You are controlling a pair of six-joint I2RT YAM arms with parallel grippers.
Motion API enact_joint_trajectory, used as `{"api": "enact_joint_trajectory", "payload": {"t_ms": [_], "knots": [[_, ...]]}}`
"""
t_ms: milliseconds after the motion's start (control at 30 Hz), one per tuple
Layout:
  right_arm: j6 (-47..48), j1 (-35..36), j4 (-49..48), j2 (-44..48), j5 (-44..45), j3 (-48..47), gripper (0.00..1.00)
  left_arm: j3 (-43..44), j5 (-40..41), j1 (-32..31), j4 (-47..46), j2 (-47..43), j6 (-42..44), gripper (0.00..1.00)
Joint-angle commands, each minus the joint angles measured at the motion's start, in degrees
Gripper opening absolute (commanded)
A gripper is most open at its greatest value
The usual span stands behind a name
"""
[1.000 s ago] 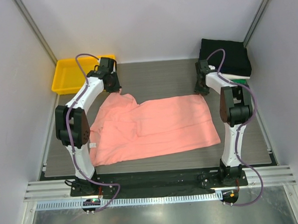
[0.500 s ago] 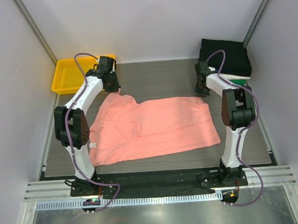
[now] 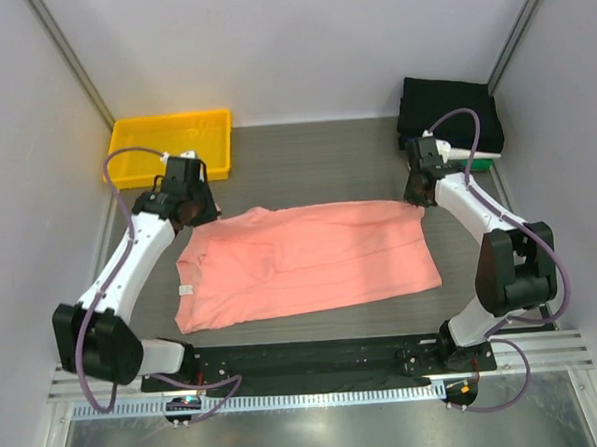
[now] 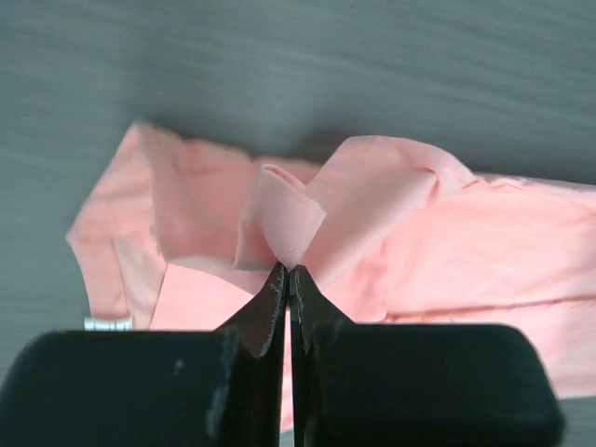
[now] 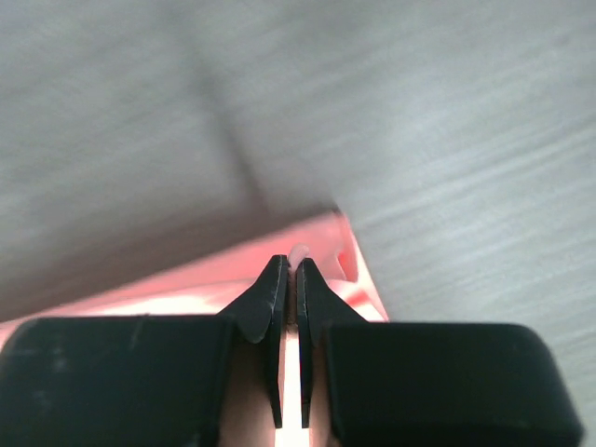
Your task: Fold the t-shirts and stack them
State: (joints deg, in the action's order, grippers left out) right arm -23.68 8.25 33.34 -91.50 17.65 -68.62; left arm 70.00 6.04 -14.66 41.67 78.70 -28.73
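The salmon-pink t-shirt (image 3: 306,263) lies spread across the middle of the table. My left gripper (image 3: 200,211) is shut on a pinch of its far left corner, seen bunched at the fingertips in the left wrist view (image 4: 289,270). My right gripper (image 3: 417,197) is shut on the shirt's far right corner, seen in the right wrist view (image 5: 291,265). The shirt (image 4: 391,214) hangs in folds below the left fingers. A stack of folded shirts (image 3: 448,115), black on top with white and green edges below, sits at the far right corner.
A yellow plastic tray (image 3: 174,145) stands at the far left, behind my left arm. White walls enclose the table on three sides. A white label (image 3: 186,289) shows on the shirt's left edge.
Both grippers have pulled back towards the near side and apart, holding the shirt's far corners. The shirt's far edge is now drawn straighter and flatter. The yellow tray is uncovered.
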Motion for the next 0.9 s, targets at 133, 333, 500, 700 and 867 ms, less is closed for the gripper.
{"api": "enact_joint_trajectory", "payload": {"t_ms": [133,333,500,700,867], "knots": [[-2.9,-0.7,-2.6,7.0,4.0,10.6,0.01,-14.7,0.9,-0.8,2.2,-17.9,-6.2,0.03],[-3.7,-0.8,-2.1,10.8,1.8,10.4,0.62,-16.2,-0.1,-0.8,11.8,-27.4,-8.2,0.47],[-3.2,-0.7,-1.6,11.7,-1.0,7.5,0.85,-18.0,-1.8,-0.7,14.1,-32.0,-9.9,0.60],[-2.9,2.1,-5.6,9.6,-9.8,9.0,0.83,-21.9,-0.2,-0.8,7.9,-29.8,-12.6,0.59],[-3.4,6.5,-11.6,4.1,-13.7,13.6,0.81,-28.8,1.5,-1.1,-2.0,-20.4,-17.8,0.56]]}}
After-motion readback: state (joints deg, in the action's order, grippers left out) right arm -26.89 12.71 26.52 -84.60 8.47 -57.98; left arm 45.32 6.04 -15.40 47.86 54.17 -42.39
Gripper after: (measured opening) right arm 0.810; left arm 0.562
